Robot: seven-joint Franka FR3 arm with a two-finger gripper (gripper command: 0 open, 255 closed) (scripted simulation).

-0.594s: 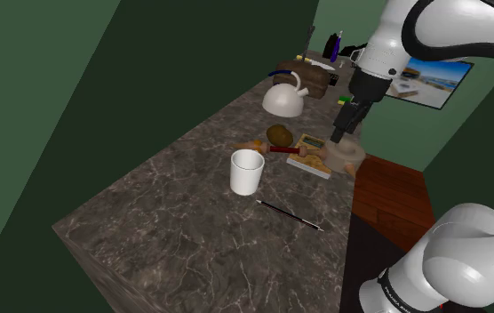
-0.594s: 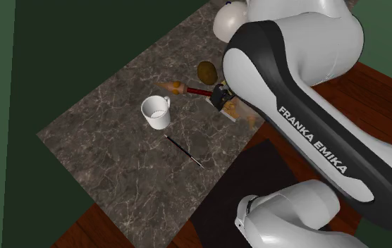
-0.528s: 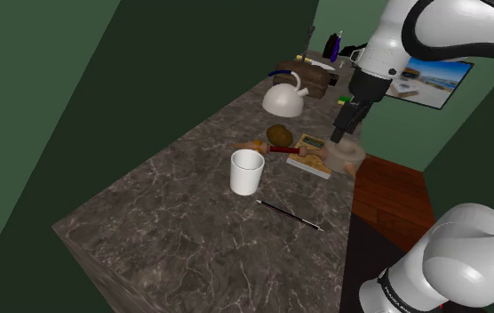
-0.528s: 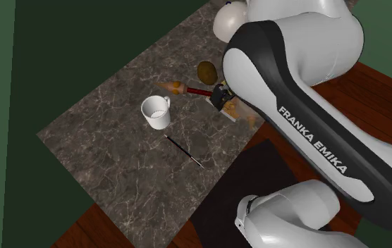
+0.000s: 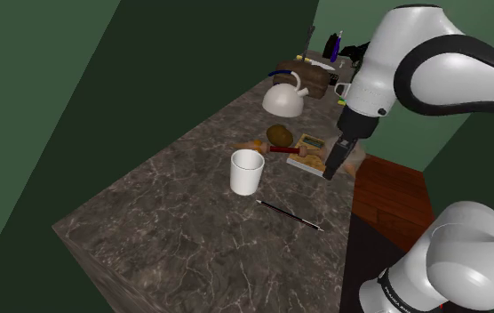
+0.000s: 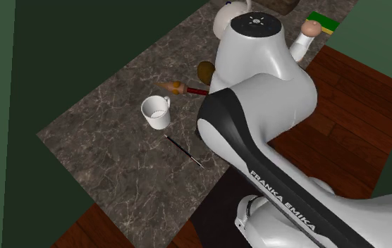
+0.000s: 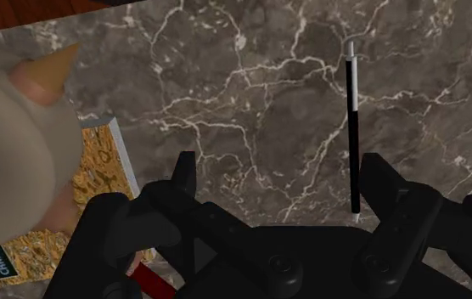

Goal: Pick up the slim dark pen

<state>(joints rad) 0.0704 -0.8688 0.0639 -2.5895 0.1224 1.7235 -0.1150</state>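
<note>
My gripper [image 7: 279,168] hovers spread and empty above the surface [image 7: 226,76]; the slim black pen [image 7: 352,127] lies there, not yet grasped.

both exteriors overlook pen [image 5: 290,214] (wrist nearest)

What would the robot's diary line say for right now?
phase: pre-grasp | gripper: open, empty | black pen: flat on marble counter, not held | white mug: upright near pen
</note>
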